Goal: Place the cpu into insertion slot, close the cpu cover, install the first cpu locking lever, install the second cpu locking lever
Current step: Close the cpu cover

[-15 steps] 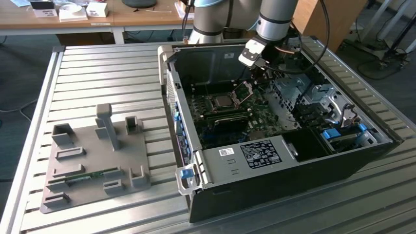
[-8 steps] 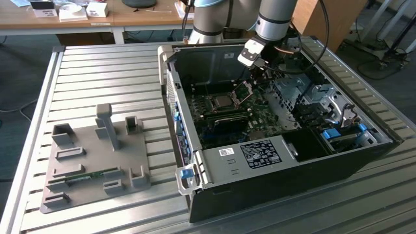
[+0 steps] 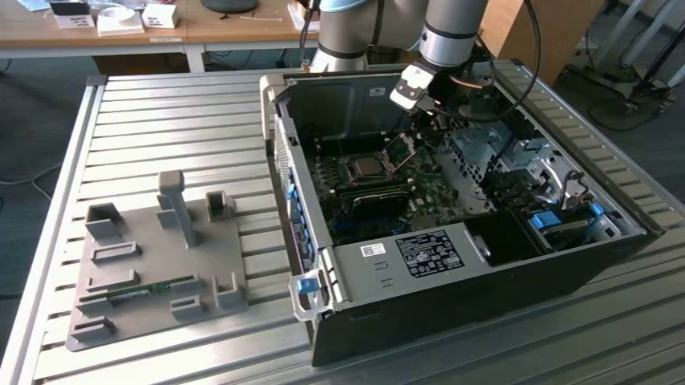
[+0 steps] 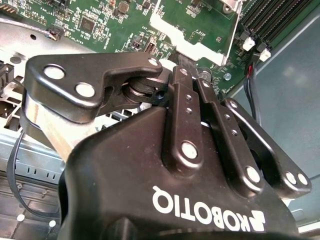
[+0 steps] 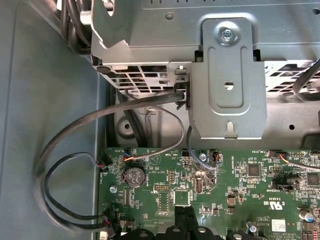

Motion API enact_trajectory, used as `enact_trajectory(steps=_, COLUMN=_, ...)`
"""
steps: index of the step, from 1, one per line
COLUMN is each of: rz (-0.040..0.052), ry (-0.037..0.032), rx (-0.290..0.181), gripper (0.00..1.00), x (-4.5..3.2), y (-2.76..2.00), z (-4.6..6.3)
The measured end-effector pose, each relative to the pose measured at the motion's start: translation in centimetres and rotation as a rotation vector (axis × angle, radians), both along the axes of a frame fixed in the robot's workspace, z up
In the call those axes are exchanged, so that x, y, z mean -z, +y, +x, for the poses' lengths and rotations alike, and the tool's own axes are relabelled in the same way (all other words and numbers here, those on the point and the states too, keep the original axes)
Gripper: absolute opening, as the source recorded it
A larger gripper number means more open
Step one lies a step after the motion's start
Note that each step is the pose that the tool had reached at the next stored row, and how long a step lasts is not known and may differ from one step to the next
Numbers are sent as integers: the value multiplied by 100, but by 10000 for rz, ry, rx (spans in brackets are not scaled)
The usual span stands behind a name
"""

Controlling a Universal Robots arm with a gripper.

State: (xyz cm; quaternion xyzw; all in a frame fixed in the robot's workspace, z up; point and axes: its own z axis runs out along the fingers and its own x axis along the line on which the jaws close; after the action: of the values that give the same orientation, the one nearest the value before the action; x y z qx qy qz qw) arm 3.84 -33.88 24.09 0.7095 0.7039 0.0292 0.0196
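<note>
Arm: it comes down from the top of the exterior view into the open case (image 3: 450,305).
Gripper (image 3: 431,112): it hangs inside the case, right above the top edge of the cover. I cannot tell if it touches the cover.
Gripper state: the fingertips (image 5: 180,220) sit pressed together in the first wrist view. Nothing is between them.
Cpu (image 3: 367,167): it lies flat in its slot on the board (image 3: 428,192), with its shiny grey top up.
Cover (image 3: 403,151): it is not down. It stands up, tilted, at the edge of the slot on the exterior view's right.
Case: it lies on its side on the table (image 3: 172,128), with the open side up.
Tray (image 3: 150,265): a grey tray with little blocks sits on the table, well apart from the case on the exterior view's left.
Green stick (image 3: 134,293): it lies flat in the tray, near the front.
Wires (image 5: 65,150): in the first wrist view, black wires loop from the metal frame down to the edge of the green board.
Battery (image 5: 134,175): a round one sits on the board, near the wires.
Bracket (image 5: 227,75): a grey metal plate with a screw sits above the board.
</note>
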Motion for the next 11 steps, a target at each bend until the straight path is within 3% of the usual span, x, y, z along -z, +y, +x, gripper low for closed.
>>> enact_trajectory(steps=11, rz=0, ry=14, rx=0, gripper=11, x=1, y=0, z=-71)
